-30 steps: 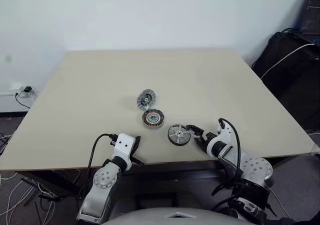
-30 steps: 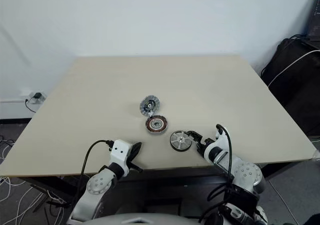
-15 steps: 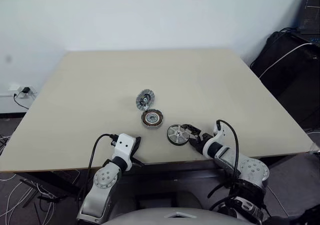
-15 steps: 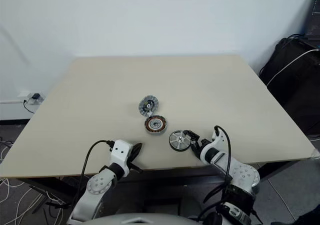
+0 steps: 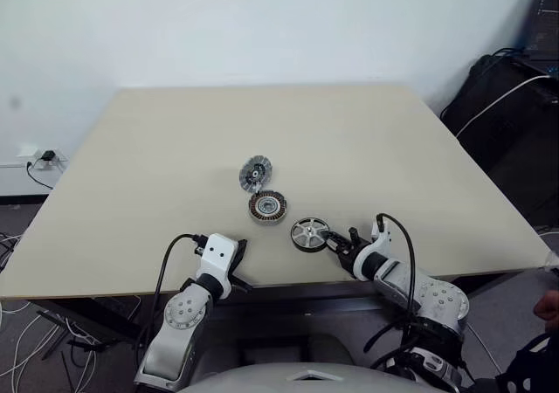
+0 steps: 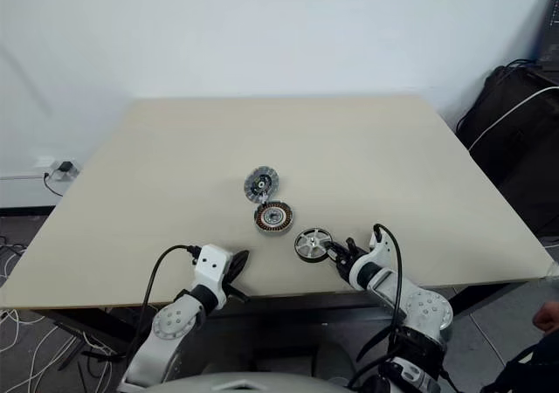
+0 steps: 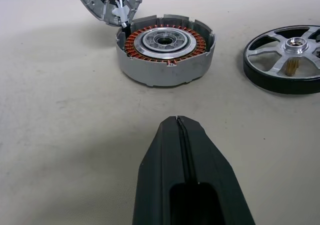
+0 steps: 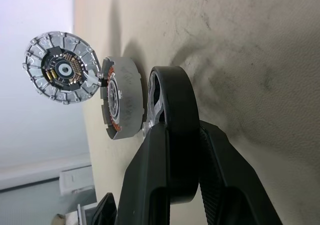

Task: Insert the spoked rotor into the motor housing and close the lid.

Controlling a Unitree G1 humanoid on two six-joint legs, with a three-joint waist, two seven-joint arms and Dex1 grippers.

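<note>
Since a moment ago, the right gripper [image 5: 337,244] is pinching its fingers onto the spoked rotor [image 5: 309,234], near right of the motor housing [image 5: 266,207]. Left gripper [image 5: 238,267] is resting pressed together. Rotor and lid [image 5: 254,173] are waiting to go on

Low in the frame, the left gripper [image 5: 238,266] rests at lower left with its fingers pressed together. At lower right, the right gripper [image 5: 334,241] pinches the rotor [image 5: 309,234] rim between both fingers.
</note>
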